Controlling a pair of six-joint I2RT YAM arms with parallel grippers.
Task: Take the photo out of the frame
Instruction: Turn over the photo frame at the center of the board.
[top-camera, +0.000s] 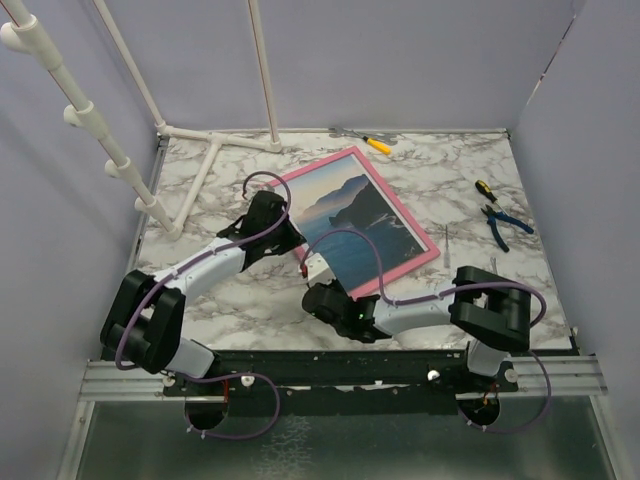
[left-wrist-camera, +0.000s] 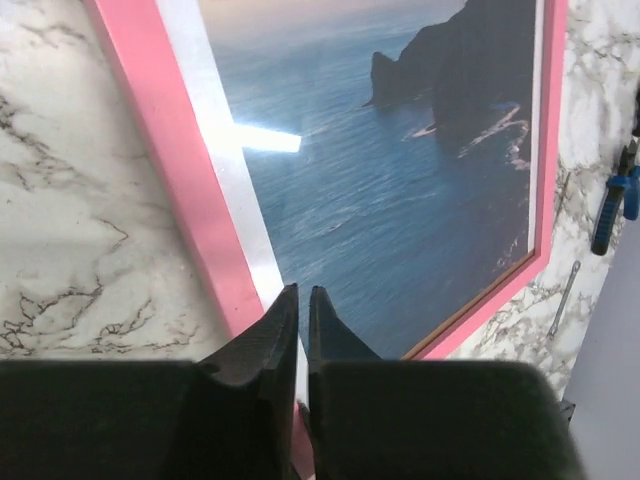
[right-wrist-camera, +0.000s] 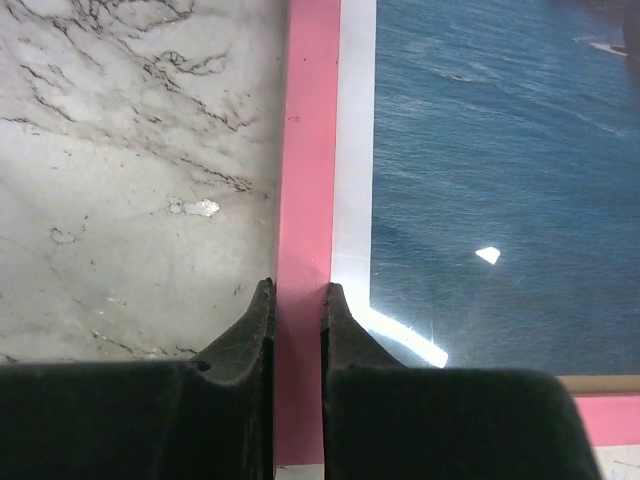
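Note:
The frame (top-camera: 400, 205), pink-bordered, lies face up and askew on the marble table. The photo (top-camera: 350, 215) of blue sea and dark cliffs sits inside it behind a white mat. My left gripper (top-camera: 297, 248) is at the frame's left side; in the left wrist view it (left-wrist-camera: 303, 292) is shut, its tips over the white mat beside the pink border (left-wrist-camera: 170, 170) and the photo (left-wrist-camera: 400, 180). My right gripper (top-camera: 322, 288) is at the near corner; in the right wrist view it (right-wrist-camera: 297, 290) straddles the pink border (right-wrist-camera: 308, 150), shut on it, next to the photo (right-wrist-camera: 500, 150).
Blue-handled pliers (top-camera: 508, 225) and a yellow-and-black screwdriver (top-camera: 487, 190) lie at the right. A yellow-handled tool (top-camera: 377, 144) rests by the back wall. A white pipe rack (top-camera: 190, 195) stands at the back left. A thin metal rod (top-camera: 447, 245) lies beside the frame's right corner.

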